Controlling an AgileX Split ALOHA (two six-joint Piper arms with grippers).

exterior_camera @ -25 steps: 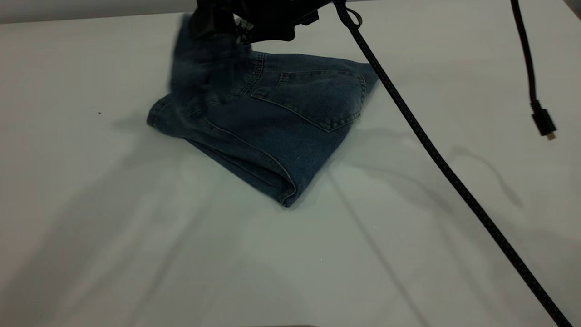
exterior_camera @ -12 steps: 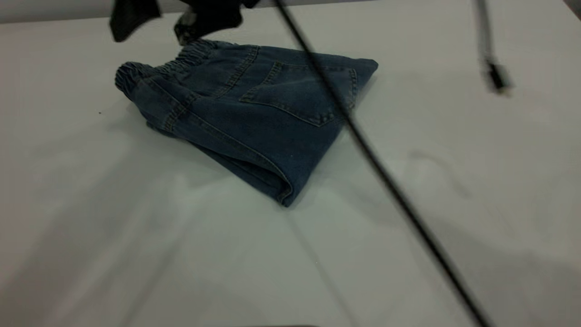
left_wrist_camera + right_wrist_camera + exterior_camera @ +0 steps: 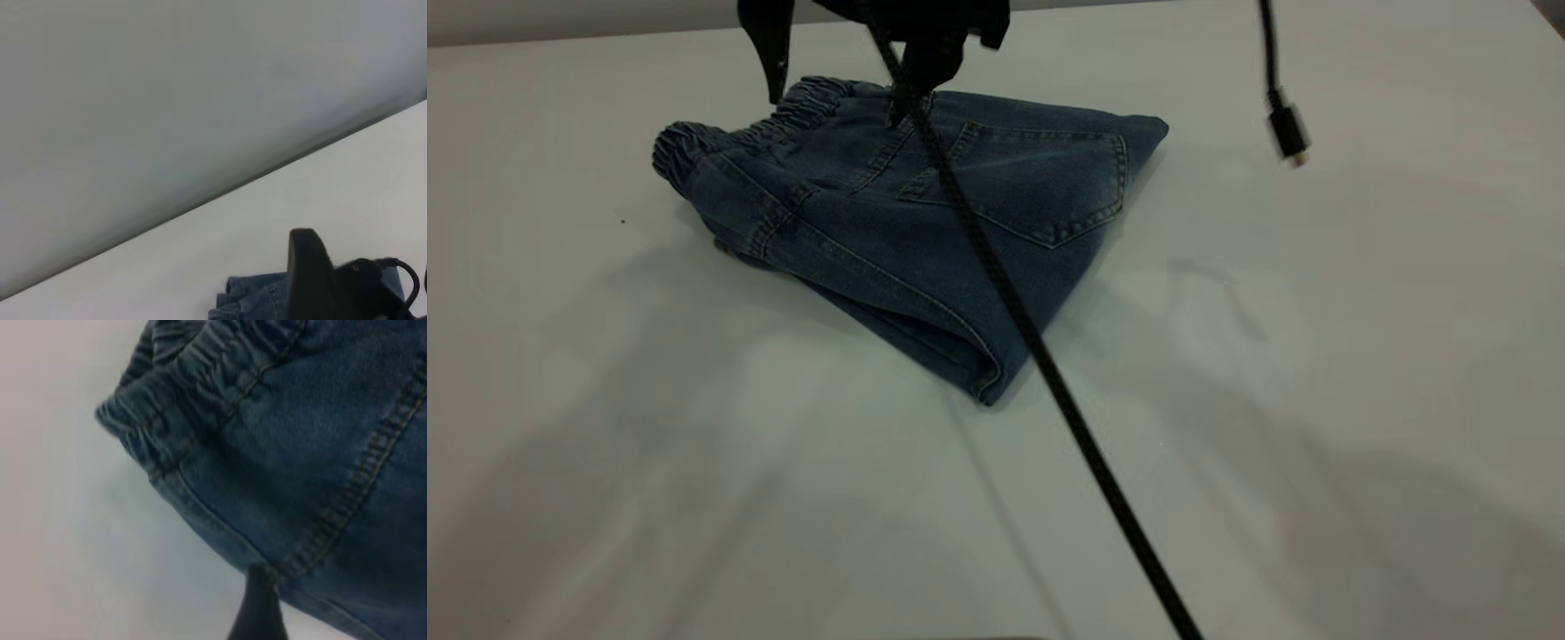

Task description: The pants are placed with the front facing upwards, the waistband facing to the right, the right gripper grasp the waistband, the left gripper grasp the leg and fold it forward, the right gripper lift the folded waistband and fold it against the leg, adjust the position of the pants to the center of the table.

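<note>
Pants: the pants lie folded into a compact bundle on the table, in the far half of the exterior view and a little left of its middle. A patch back pocket faces up. The nearest corner of the bundle, a rounded fold, points toward the camera.

Waistband: the waistband sits at the bundle's far left, gathered and ruched, curling round to a rolled end at the left edge. In the right wrist view the same band shows close up at the upper left, with a line of tan stitching running across the denim beside it.

Right gripper: the right gripper hangs at the far edge of the exterior view, directly over the waistband end of the pants. Its two dark fingers are spread apart and hold nothing. One finger points down just above the ruched band; the other comes down on or just over the denim beside the pocket, and contact cannot be judged. One fingertip shows in the right wrist view against the pants' edge.

Left gripper: it is partly open; its height above the table cannot be told.

Cables: a braided black cable crosses the pants diagonally toward the near edge. A second cable with a plug dangles above the table, well right of the pants.
</note>
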